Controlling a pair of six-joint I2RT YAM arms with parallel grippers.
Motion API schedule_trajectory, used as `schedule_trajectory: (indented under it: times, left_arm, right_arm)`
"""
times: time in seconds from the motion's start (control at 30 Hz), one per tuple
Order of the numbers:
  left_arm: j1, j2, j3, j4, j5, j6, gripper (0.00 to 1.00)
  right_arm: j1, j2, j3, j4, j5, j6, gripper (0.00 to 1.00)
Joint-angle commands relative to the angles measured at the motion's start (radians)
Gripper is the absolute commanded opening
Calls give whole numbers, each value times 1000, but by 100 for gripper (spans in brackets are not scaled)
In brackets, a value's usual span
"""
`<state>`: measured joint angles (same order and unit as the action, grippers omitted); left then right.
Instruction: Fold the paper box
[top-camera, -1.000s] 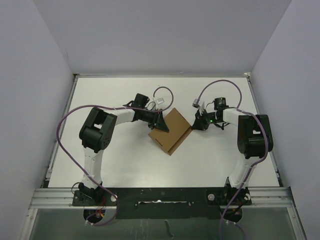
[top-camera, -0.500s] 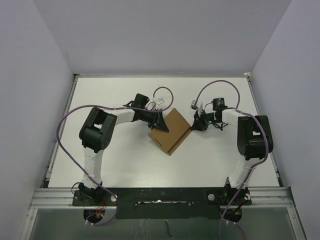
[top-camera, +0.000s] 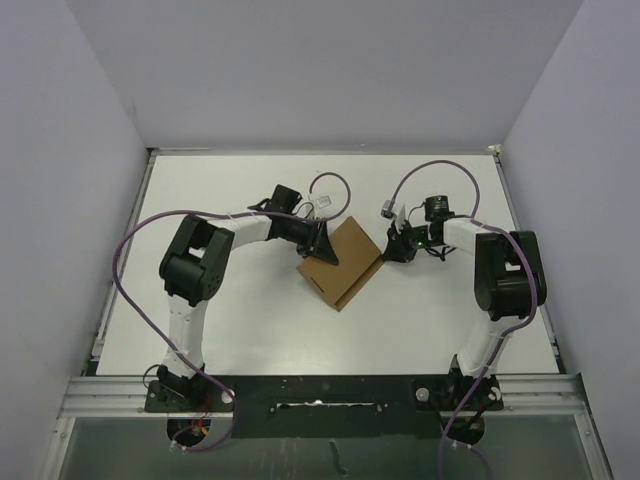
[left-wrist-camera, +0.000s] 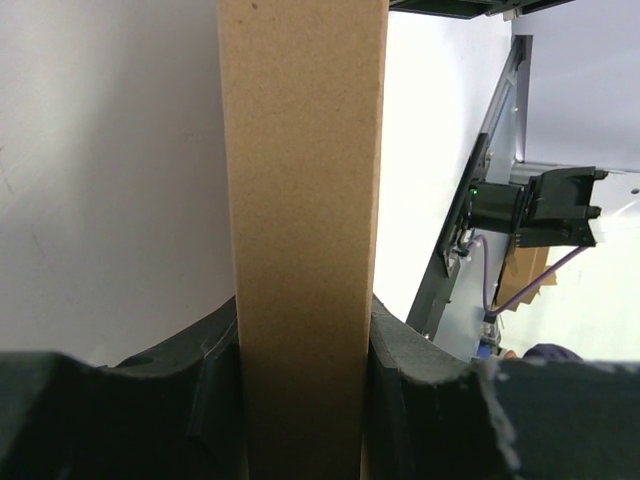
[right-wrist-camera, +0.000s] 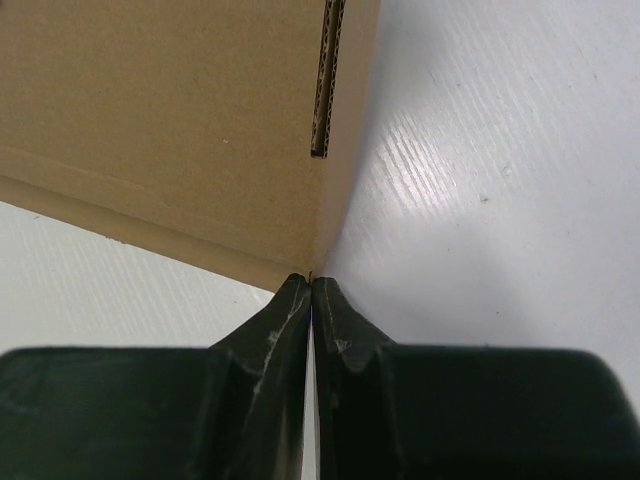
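My left claw (top-camera: 322, 244) grips the left edge of the paper box (top-camera: 343, 262) in the middle of the bench (top-camera: 240, 315). My right claw (right-wrist-camera: 311, 285), pinched shut and empty, touches its right corner. I'm mid-fold, and next I'd push that side over.

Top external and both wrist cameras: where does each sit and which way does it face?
Top external: above and behind the robot, looking down at the table; both arms, left gripper and right gripper flanking the paper box.
Left wrist: on the left arm, looking along its fingers clamped on a box panel; right arm beyond.
Right wrist: on the right arm, looking past its shut fingers at a box corner.
Shared: all show the box; top and left wrist show the right arm.
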<state>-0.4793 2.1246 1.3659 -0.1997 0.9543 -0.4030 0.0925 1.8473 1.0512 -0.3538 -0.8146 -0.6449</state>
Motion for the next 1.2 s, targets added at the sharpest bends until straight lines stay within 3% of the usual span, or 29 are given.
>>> schedule_trajectory:
  times: [0.0,0.17,0.5,1.17]
  left_arm:
    - [-19,21,72,-88,-125,122,7]
    - [-33,15,104,-146,-174,144,7]
    - [-41,-8,133,-205,-255,174,7]
    - [-242,-5,345,-563,-761,318,7]
  right_arm:
    - [1,-33,21,-34,-23,4,5]
    - [-4,-39,29,-61,-28,-14,14]
    - [-117,-75,68,-214,-100,-123,52]
    - [-314,-190,103,-245,-236,-41,54]
